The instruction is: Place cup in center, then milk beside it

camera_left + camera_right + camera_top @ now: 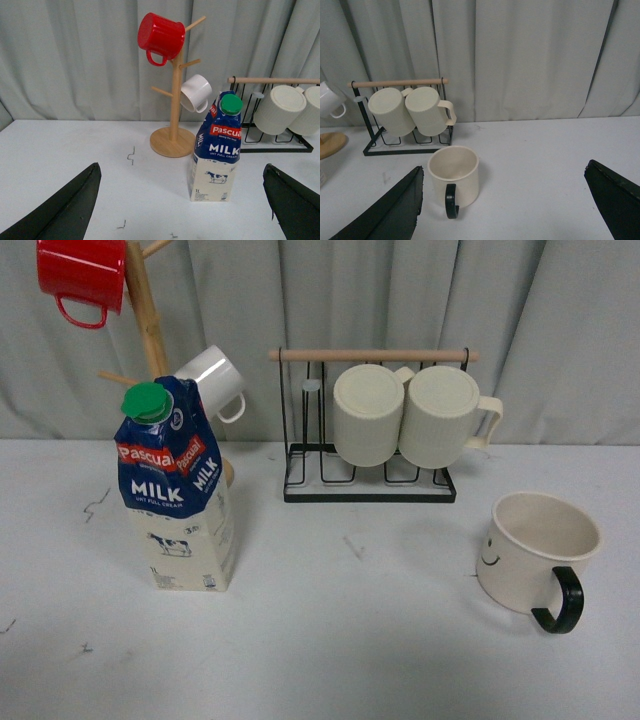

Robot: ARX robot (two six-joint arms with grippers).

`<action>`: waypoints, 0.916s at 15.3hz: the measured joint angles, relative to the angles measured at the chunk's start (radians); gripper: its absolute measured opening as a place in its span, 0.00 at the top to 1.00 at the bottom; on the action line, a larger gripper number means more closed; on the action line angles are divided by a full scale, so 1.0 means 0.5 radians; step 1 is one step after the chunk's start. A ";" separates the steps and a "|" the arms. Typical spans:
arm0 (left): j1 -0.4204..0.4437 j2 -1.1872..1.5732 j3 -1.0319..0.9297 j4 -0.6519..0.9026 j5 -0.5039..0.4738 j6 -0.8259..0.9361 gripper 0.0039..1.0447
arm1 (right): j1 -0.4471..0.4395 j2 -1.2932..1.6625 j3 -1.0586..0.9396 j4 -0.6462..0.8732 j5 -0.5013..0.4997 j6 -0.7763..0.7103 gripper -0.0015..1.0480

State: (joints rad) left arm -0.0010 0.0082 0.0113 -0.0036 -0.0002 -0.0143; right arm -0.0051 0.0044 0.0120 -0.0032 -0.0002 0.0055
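The cup (538,552), wide and cream with a black handle and a small smiley face, stands upright on the white table at the right. It also shows in the right wrist view (454,176), handle toward the camera. The milk (178,490), a blue and cream carton with a green cap, stands upright at the left; it also shows in the left wrist view (216,148). My left gripper (182,210) is open and empty, short of the carton. My right gripper (512,207) is open and empty, with the cup just ahead near one finger. Neither arm shows in the front view.
A black wire rack (370,480) with a wooden bar holds two ribbed cream mugs (405,415) at the back centre. A wooden mug tree (148,315) at the back left carries a red mug (82,275) and a white mug (213,380). Grey curtains hang behind the table.
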 joint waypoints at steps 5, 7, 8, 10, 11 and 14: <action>0.000 0.000 0.000 0.000 0.000 0.000 0.06 | 0.000 0.000 0.000 0.000 0.000 0.000 0.06; 0.000 0.000 0.000 0.000 0.000 0.001 0.06 | 0.000 0.000 0.000 0.000 0.000 0.000 0.06; 0.000 0.000 0.000 0.000 0.000 0.001 0.06 | 0.000 0.000 0.000 0.000 0.000 0.000 0.06; 0.000 0.000 0.000 0.000 0.000 0.000 0.06 | 0.000 0.000 0.000 0.000 0.000 0.000 0.06; 0.000 0.000 0.000 0.000 0.000 0.000 0.06 | 0.000 0.000 0.000 0.000 0.000 0.000 0.06; 0.000 0.000 0.000 0.000 0.000 0.001 0.06 | 0.000 0.000 0.000 0.000 0.000 0.000 0.06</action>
State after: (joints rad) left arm -0.0010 0.0082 0.0113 -0.0036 -0.0002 -0.0139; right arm -0.0051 0.0044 0.0120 -0.0032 -0.0002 0.0055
